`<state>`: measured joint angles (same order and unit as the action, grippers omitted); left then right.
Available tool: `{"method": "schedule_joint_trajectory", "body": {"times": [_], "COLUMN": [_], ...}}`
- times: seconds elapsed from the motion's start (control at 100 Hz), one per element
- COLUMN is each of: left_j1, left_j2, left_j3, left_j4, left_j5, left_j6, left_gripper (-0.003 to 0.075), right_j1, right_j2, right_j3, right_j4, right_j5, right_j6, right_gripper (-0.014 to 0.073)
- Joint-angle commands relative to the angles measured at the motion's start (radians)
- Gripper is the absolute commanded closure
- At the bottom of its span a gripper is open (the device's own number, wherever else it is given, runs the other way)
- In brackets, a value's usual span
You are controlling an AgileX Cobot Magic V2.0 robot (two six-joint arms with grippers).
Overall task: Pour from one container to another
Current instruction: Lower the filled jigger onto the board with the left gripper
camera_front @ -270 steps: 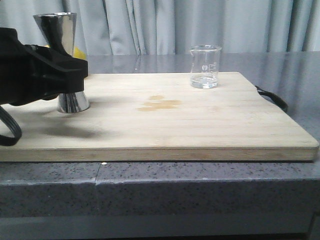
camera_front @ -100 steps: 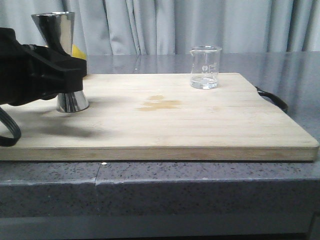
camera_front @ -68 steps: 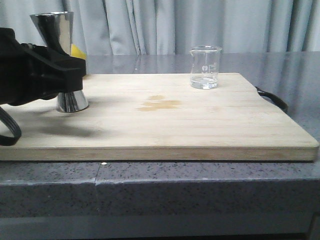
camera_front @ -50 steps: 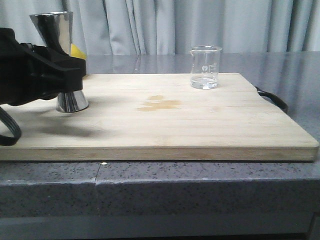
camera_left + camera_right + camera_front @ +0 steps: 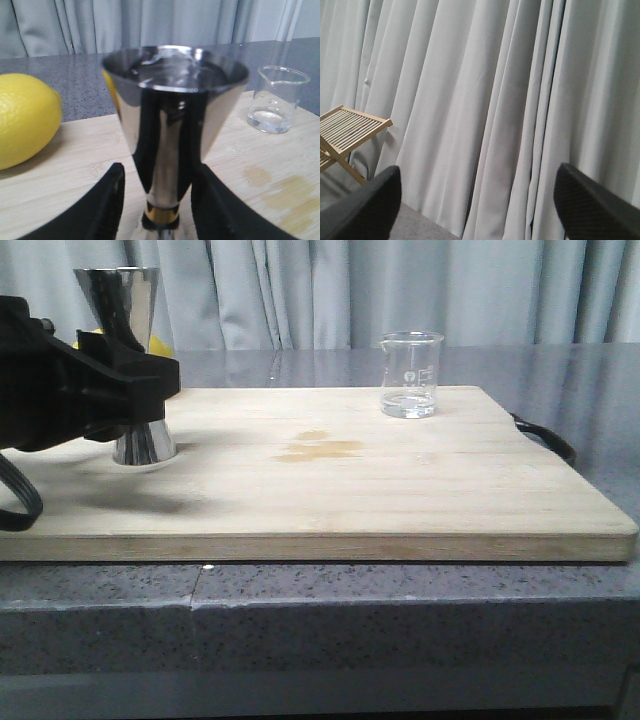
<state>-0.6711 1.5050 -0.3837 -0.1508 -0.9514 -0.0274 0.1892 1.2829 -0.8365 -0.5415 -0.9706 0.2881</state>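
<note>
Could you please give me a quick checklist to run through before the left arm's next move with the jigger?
1. Left gripper fingers on both sides of the shiny steel hourglass jigger: ok.
2. Firm contact at its waist: cannot tell.
3. Small clear glass beaker upright on the wooden board: ok.
4. Jigger's contents: cannot tell.
5. Yellow lemon apart from the jigger: ok.
6. Right gripper open, facing the curtain: ok.

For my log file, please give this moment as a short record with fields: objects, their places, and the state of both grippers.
jigger: steel jigger, upright at the board's left end
left gripper: left gripper, fingers on both sides of the jigger's waist
beaker: glass beaker, upright at the far right of the wooden cutting board, untouched
lemon: lemon, beside the jigger
right gripper: right gripper, open, facing the curtain
</note>
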Motion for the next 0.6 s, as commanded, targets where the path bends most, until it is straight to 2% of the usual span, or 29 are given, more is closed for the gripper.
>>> {"method": "schedule_joint_trajectory", "body": {"times": [0.0,0.43,0.59], "left_j1": [0.002,0.002,0.002], "left_j2": [-0.022,-0.022,-0.024], "left_j3": [-0.016,-0.016,-0.016], "left_j4": [-0.006,-0.022,-0.023], "left_j5": [-0.081,-0.081,-0.079], "left_j6": [-0.007,-0.007,-0.007], "left_gripper": [0.038,0.0243,0.0232], "right_j1": [-0.005,-0.005,-0.005], "right_j2": [-0.031,-0.031,-0.031], "right_j3": [-0.033,-0.033,-0.033], "right_j4": [0.038,0.043,0.052], "right_j5": [-0.063,-0.065,-0.065], "right_j6": [-0.006,-0.006,-0.006], "right_gripper": [0.0032,0.0032,0.0032]}}
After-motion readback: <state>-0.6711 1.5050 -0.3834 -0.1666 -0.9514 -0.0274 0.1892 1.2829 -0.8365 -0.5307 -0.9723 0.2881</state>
